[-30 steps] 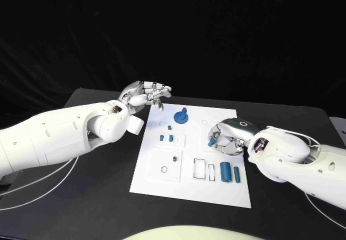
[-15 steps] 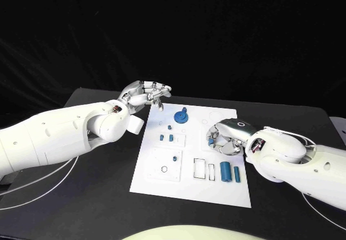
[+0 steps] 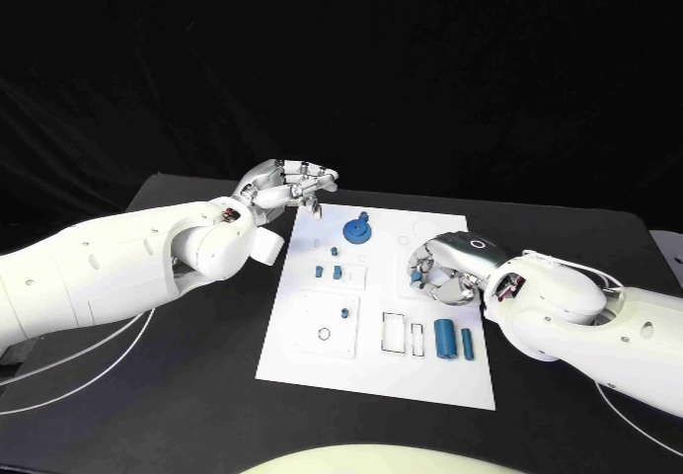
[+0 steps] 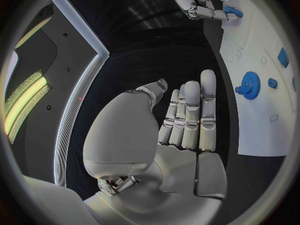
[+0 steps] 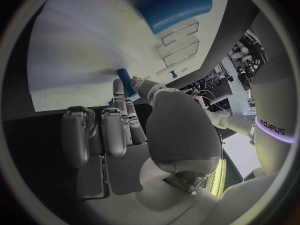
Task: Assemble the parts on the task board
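While the right hand (image 3: 448, 269) hovered over the board (image 3: 377, 380) in the head view, its fingers curled down around a small blue peg (image 3: 417, 280) that showed just under the fingertips at the board's right side. Nearer the robot than those fingers, 2 blue cylinders (image 3: 456, 339) lay side by side on the board. The left hand (image 3: 289, 185) was at the board's far left corner, fingers bunched together with nothing visible in them; just beyond its fingertips toward the board's middle sat the blue gear (image 3: 357, 232), and 4 small blue pieces (image 3: 329, 271) lay nearer the robot.

Seen from the left wrist, the left hand (image 4: 181, 125) held its fingers straight and pressed side by side, thumb alongside, empty; the gear (image 4: 249, 82) lay on the board (image 4: 256, 125) past the fingertips, well apart from them.

Seen from the right wrist, the right hand (image 5: 125, 130) pinched the peg (image 5: 127, 82) between thumb and a fingertip, above the board (image 5: 81, 60); a large blue cylinder (image 5: 172, 5) lay farther off.
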